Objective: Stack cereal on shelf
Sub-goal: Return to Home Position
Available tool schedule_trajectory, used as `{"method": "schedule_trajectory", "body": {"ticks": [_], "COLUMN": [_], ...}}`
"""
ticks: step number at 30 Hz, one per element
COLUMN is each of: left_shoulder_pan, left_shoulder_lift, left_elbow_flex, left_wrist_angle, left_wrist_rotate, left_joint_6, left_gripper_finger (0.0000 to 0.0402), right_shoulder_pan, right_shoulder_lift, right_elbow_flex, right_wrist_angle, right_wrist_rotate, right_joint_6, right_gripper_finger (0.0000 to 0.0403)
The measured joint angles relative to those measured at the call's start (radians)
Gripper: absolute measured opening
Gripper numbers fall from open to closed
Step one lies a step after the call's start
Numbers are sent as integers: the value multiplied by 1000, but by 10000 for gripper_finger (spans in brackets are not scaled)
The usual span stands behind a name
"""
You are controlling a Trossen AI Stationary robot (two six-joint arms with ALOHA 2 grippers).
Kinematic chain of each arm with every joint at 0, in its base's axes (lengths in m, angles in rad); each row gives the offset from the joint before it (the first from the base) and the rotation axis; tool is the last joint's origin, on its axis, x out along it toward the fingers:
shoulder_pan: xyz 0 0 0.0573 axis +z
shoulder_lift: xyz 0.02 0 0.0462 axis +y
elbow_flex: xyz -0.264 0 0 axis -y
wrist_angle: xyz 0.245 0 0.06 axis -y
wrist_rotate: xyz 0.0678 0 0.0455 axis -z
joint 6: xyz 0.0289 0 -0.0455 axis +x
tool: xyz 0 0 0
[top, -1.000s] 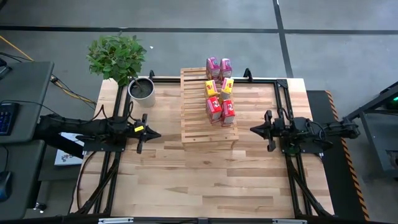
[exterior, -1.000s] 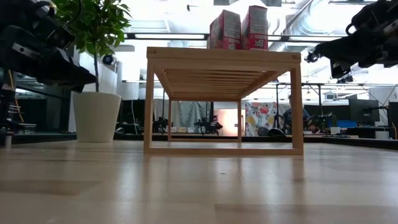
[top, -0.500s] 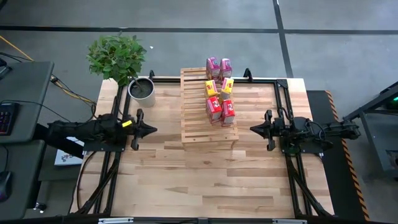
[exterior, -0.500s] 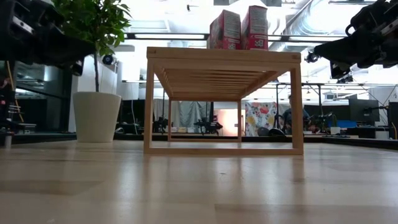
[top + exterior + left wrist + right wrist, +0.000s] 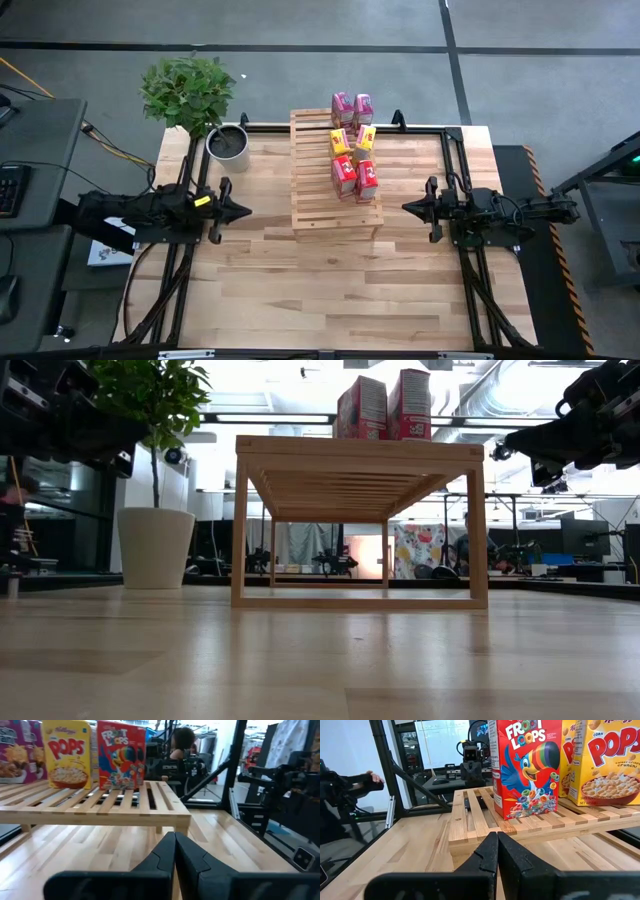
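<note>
The wooden slatted shelf [image 5: 322,208] stands on its legs at the table's middle far part. Six cereal boxes stand upright on its top in pairs: pink [image 5: 352,106] at the far end, yellow [image 5: 353,138] in the middle, red [image 5: 355,176] nearest. In the left wrist view a red box [image 5: 121,754], a yellow box [image 5: 66,753] and a pink box [image 5: 19,749] show. My left gripper [image 5: 245,210] is left of the shelf, shut and empty [image 5: 175,838]. My right gripper [image 5: 406,208] is right of the shelf, shut and empty [image 5: 497,836], facing a red box [image 5: 526,766].
A potted plant [image 5: 200,105] stands at the table's far left corner, its white pot [image 5: 155,547] left of the shelf. Black frame rails [image 5: 452,150] run along the table's sides. Bare tabletop [image 5: 330,290] lies on the near side of the shelf. A person [image 5: 181,742] is beyond the table.
My left arm has turned about its wrist, then come to rest. In the low view it has risen. The right arm, the shelf and the boxes have kept still.
</note>
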State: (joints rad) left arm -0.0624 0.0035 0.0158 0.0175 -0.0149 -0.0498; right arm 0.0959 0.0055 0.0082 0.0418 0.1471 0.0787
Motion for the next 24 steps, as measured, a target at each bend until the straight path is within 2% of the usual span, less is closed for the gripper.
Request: {"method": "schedule_trajectory", "body": {"ticks": [24], "left_shoulder_pan": [-19], "left_shoulder_lift": [1], "left_elbow_flex": [0], "left_wrist_angle": [0], "left_wrist_rotate": [1], "left_joint_6": [0], "left_gripper_finger": [0], "right_shoulder_pan": [0], "right_shoulder_lift": [0], "right_elbow_flex": [0], "right_wrist_angle": [0], "right_wrist_rotate": [0], "right_joint_6": [0], "right_gripper_finger": [0]}}
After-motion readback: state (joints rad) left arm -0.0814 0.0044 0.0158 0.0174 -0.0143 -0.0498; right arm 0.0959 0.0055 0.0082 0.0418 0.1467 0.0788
